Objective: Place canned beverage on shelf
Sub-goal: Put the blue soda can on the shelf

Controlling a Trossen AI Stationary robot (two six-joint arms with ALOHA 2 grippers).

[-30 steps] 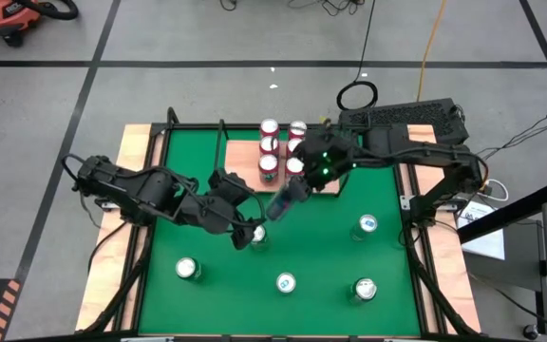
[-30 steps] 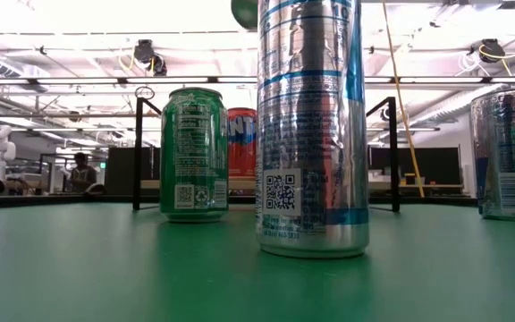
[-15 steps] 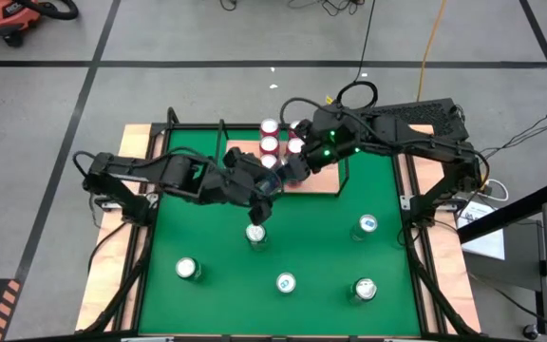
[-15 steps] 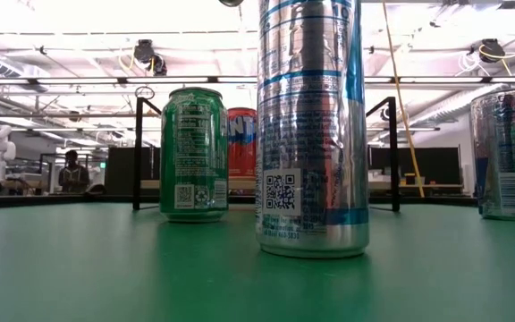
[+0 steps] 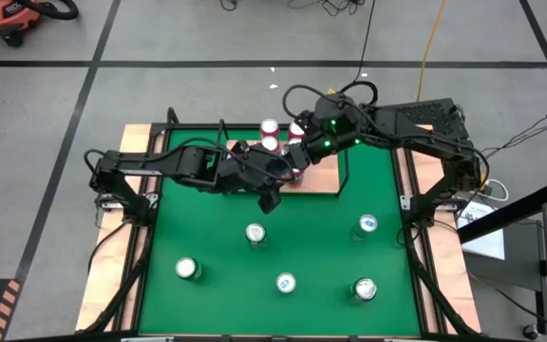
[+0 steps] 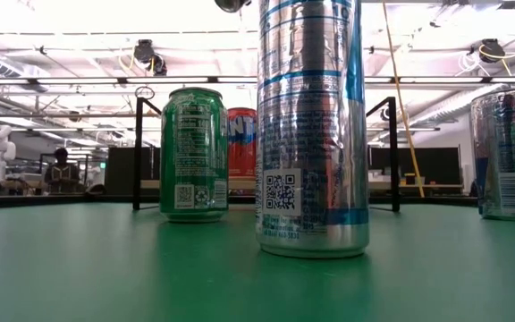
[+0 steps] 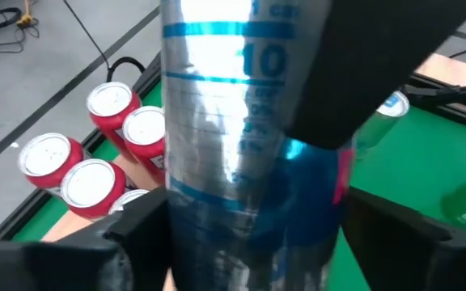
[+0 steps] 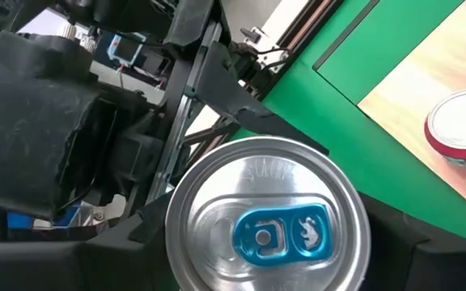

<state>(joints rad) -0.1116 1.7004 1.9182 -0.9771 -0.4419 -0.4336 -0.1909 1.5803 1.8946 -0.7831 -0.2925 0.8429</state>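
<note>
Can point(image 7: 249, 153) now tilted, near shelf point(image 5: 316, 180)

I saw two matte black jointed arms. My right arm point(image 5: 416, 142) carried small green lights near its wrist, close above the shelf point(image 5: 323, 180), with a black cable looped off its far side. My left arm point(image 5: 174, 169) was blocky, all black. The left gripper fingers point(image 7: 395, 234) were dark, flat, angular.
</note>
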